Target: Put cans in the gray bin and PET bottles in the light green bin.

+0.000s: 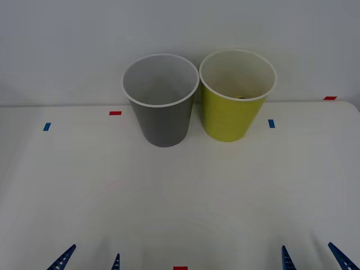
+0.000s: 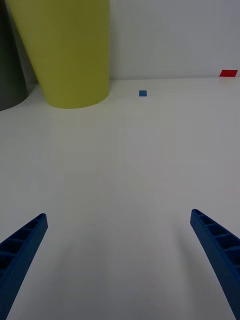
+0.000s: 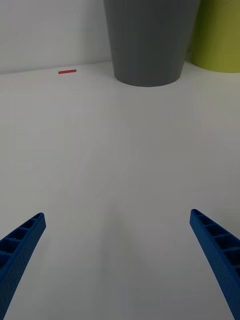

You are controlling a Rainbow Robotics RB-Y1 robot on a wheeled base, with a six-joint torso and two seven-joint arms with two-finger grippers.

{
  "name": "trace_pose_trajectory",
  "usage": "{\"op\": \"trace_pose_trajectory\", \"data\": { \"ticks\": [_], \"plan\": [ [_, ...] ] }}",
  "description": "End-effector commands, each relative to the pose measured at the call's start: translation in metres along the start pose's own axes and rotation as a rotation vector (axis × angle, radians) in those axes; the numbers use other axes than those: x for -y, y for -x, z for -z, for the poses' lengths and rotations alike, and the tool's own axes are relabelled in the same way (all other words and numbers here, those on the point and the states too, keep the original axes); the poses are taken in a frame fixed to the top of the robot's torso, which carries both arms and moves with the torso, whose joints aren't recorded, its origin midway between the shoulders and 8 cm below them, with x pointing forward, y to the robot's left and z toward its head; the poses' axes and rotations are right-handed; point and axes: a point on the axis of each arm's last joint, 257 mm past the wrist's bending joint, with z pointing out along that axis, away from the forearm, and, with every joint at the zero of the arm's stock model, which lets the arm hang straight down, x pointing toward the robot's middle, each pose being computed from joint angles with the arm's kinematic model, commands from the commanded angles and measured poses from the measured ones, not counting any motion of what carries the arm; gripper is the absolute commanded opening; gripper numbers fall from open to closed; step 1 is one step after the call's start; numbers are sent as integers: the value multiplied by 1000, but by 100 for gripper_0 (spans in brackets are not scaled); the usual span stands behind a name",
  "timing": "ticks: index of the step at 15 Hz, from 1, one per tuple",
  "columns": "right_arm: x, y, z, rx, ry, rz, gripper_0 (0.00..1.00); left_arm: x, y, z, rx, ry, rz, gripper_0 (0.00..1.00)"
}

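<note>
- The gray bin (image 1: 162, 101) stands upright at the far middle of the white table (image 1: 180, 191), close to the wall (image 1: 180, 28).
- The green bin (image 1: 236, 95) stands upright just to the right of the gray bin; their rims are very close together, and I cannot tell whether they touch.
- Both bins are tall, round and tapered, narrower at the base, with smooth matte walls, a thin white rim and a pale inside.
- A small dark shape shows low inside the green bin, against its near wall; what it is cannot be told.
- The left gripper (image 1: 90, 260) sits at the near edge on the left, its two blue ribbed fingers spread wide with nothing between them.
- In the left wrist view the left gripper (image 3: 117, 250) has the gray bin (image 3: 150, 40) straight ahead and well apart, with the green bin (image 3: 220, 35) beside it.
- The right gripper (image 1: 315, 257) sits at the near edge on the right, its fingers likewise spread and empty.
- In the right wrist view the right gripper (image 2: 120, 250) has the green bin (image 2: 65, 50) well ahead and off to the left, with a slice of the gray bin (image 2: 10, 65) beyond it.
- Both grippers are well apart from the bins, with bare table between.
- The table is smooth and plain, with small flat tape marks: a blue mark (image 1: 46, 126) far left, a red mark (image 1: 115, 113) left of the gray bin, a blue mark (image 1: 271, 123) right of the green bin, a red mark (image 1: 329, 98) at the far right, and a red mark (image 1: 180, 268) at the near middle.
</note>
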Motion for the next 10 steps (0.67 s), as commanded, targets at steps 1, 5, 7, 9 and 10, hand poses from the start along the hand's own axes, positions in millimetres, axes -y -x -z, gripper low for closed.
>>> {"op": "trace_pose_trajectory", "data": {
  "ticks": [1, 5, 7, 9, 10],
  "plan": [
    [0, 0, 0, 0, 0, 0, 100, 0, 0, 0, 0, 0, 0, 100],
    [0, 0, 0, 0, 0, 0, 100, 0, 0, 0, 0, 0, 0, 100],
    [0, 0, 0, 0, 0, 0, 100, 0, 0, 0, 0, 0, 0, 100],
    [0, 0, 0, 0, 0, 0, 100, 0, 0, 0, 0, 0, 0, 100],
    [0, 0, 0, 0, 0, 0, 100, 0, 0, 0, 0, 0, 0, 100]
  ]
}}
